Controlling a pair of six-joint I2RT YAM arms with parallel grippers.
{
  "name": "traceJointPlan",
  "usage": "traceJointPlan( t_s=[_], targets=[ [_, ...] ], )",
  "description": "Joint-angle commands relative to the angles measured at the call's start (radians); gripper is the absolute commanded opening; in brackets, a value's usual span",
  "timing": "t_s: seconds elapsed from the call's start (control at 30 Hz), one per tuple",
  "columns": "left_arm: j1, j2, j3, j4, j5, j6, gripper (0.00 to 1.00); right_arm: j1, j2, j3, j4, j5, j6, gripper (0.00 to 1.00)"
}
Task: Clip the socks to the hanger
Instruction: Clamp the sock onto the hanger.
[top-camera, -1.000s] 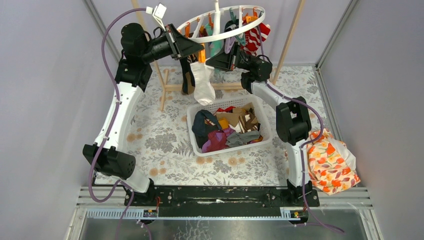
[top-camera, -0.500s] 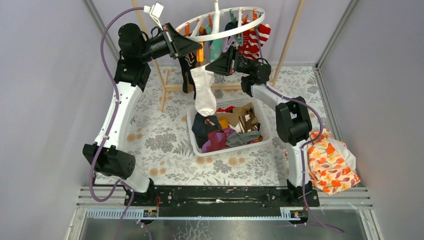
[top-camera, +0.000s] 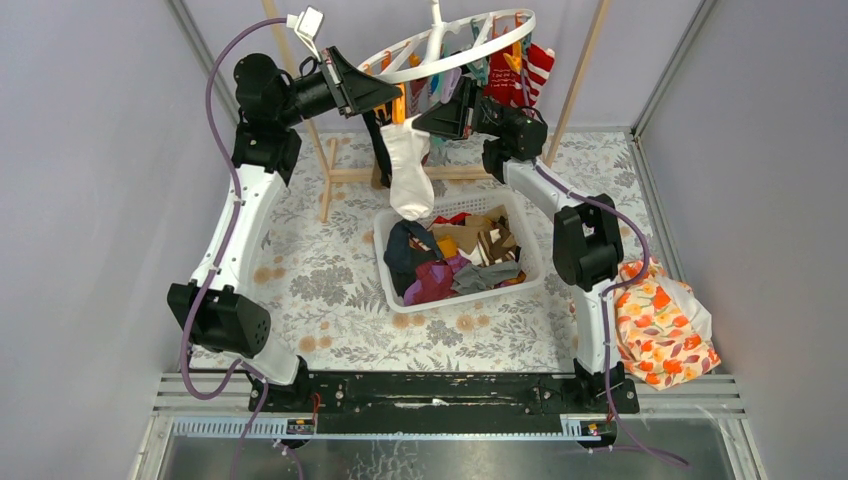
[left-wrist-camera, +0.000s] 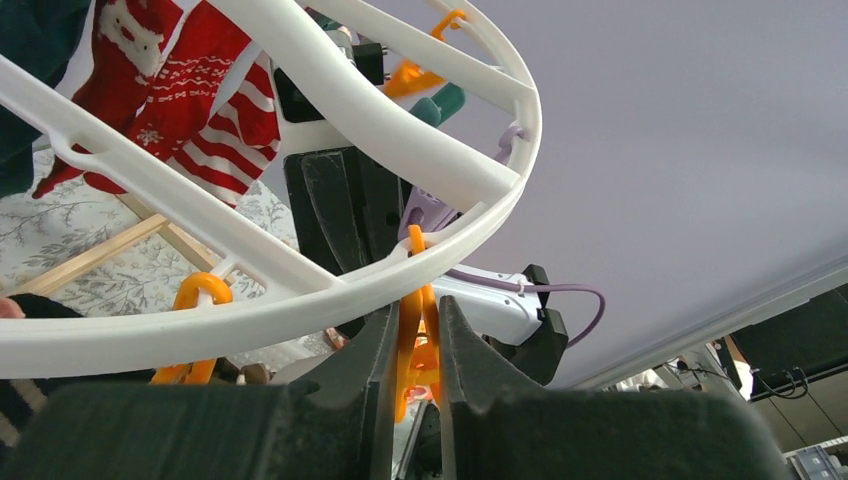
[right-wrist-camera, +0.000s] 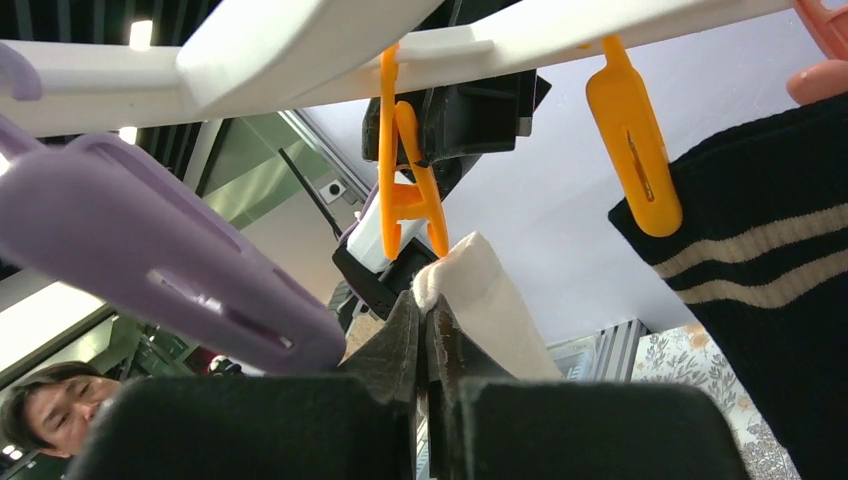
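**Overhead view with both wrist views.** I have both arms raised to the hanger (left-wrist-camera: 250, 320), the white ring hanging tilted above the far end of the table.

**Left gripper** (left-wrist-camera: 417, 325): its fingers are clenched on an orange clip (left-wrist-camera: 413, 360) that dangles from the ring's rim.

**Right gripper** (right-wrist-camera: 422, 305): its fingers are pressed together on the top edge of a white sock (top-camera: 410, 175). The cuff sits right beneath the lower end of that clip. I cannot tell whether the clip's mouth has caught the fabric.

**White sock:** the rest of it hangs free below both grippers, its toe over the far rim of the basket (top-camera: 470, 298).

**Basket:** it holds the loose socks (top-camera: 455, 255) in a heap, among them navy, magenta, grey and brown-and-cream striped.

**On the ring:** a red-and-white striped sock (left-wrist-camera: 200, 100) hangs at the far side. A dark sock (right-wrist-camera: 770, 270) with tan stripes hangs from a second orange clip (right-wrist-camera: 635, 150), just beside the right gripper.
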Motion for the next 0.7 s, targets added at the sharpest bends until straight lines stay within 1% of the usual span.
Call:
traceJointPlan(
  t_s=[0.0, 0.17, 0.33, 0.53, 0.67],
  targets=[
    [-0.002, -0.007, -0.005, 0.129, 0.096, -0.047, 0.00, 0.006, 0.003, 0.071, 0.130, 0.041, 0.021, 0.00],
    [-0.002, -0.005, -0.016, 0.154, 0.097, -0.068, 0.00, 0.006, 0.009, 0.066, 0.131, 0.076, 0.010, 0.00],
    [-0.002, -0.006, -0.032, 0.170, 0.097, -0.079, 0.00, 0.010, -0.004, 0.021, 0.131, 0.116, -0.020, 0.00],
    [-0.002, -0.012, -0.051, 0.187, 0.098, -0.086, 0.00, 0.015, -0.012, 0.004, 0.131, 0.108, -0.025, 0.00],
    [-0.002, -0.011, -0.049, 0.200, 0.100, -0.098, 0.00, 0.015, -0.029, -0.042, 0.131, 0.106, -0.038, 0.00]
  ],
)
